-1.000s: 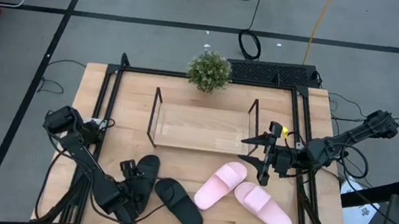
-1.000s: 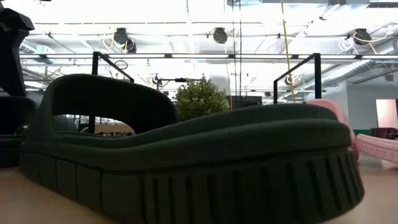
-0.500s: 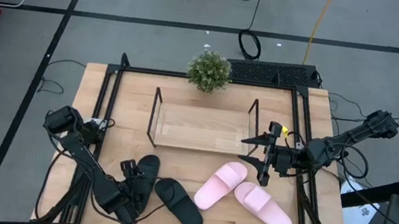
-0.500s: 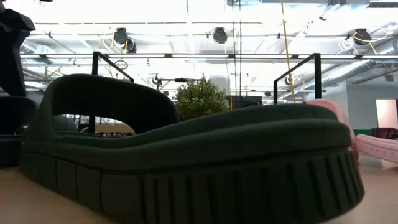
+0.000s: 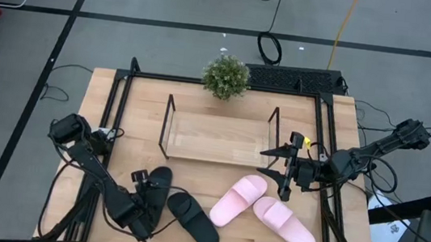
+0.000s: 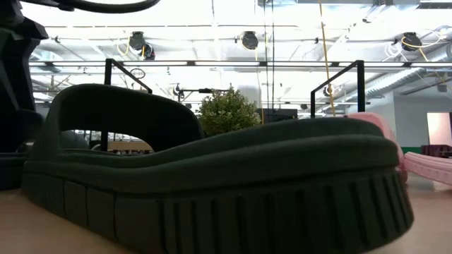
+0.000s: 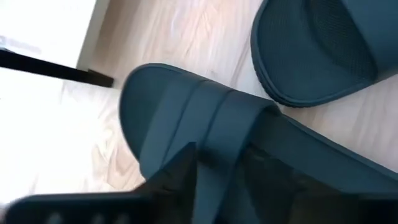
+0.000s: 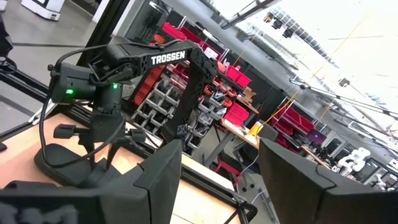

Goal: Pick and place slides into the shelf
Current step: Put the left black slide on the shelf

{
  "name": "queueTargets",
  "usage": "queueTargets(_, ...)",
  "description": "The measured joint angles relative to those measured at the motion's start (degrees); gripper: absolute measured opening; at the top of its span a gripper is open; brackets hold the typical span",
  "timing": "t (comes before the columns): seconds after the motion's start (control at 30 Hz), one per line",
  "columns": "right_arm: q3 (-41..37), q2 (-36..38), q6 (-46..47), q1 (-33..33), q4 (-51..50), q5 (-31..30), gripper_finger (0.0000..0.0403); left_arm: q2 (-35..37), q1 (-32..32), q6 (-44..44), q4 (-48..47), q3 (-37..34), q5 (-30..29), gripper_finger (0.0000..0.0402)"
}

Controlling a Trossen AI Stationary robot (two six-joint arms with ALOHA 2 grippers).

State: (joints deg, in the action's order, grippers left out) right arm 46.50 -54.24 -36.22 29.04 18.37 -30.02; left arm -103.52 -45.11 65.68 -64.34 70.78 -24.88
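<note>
Two black slides lie near the table's near left. My left gripper (image 5: pixel 144 197) (image 7: pixel 217 165) comes down on the left black slide (image 5: pixel 160 180) (image 7: pixel 174 106), its fingers closing about the strap. The other black slide (image 5: pixel 194 220) (image 6: pixel 212 176) lies flat just right of it. Two pink slides (image 5: pixel 239 199) (image 5: pixel 285 224) rest on their soles at the near right. The shelf (image 5: pixel 217 139) stands behind them, mid-table. My right gripper (image 5: pixel 269 163) (image 8: pixel 221 168) hangs open above the table, right of the shelf, holding nothing. My left gripper has the left black slide's strap (image 7: pixel 221 134) between its two fingers (image 7: pixel 183 171), which come slanting down from the near left. Where the pads meet the strap is hidden by the gripper itself. The slide lies with its sole on the table.
A potted plant (image 5: pixel 226 75) stands at the far edge behind the shelf. A black frame (image 5: pixel 119 110) edges the tabletop. Bare wood lies between the shelf and the slides.
My left arm has shifted slightly toward the table's right over the left black slide. All the slides lie where they were.
</note>
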Motion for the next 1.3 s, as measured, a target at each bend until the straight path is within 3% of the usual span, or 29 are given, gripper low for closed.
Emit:
queueTargets(0.13,0.00,0.00,-0.01,0.00,-0.03,0.01,0.0205,0.08,0.09,0.03,0.02,0.02,1.73,0.0030)
queueTargets(0.2,0.00,0.00,0.01,0.00,-0.03,0.01,0.0205,0.08,-0.05,0.24,0.02,0.04,1.88,0.0010)
queueTargets(0.77,0.00,0.00,1.04,0.00,-0.09,0.02,0.0205,2.47,-0.37,3.74,-2.83,1.07,5.46,0.0001)
queueTargets(1.03,0.00,-0.02,1.06,0.00,-0.24,0.00,0.0205,3.23,-2.34,7.94,-16.08,15.38,1.72,0.0000)
queueTargets(1.3,0.00,0.00,1.06,0.00,-0.27,0.02,0.0205,3.21,-1.07,-1.16,-16.41,26.55,-8.91,0.0000)
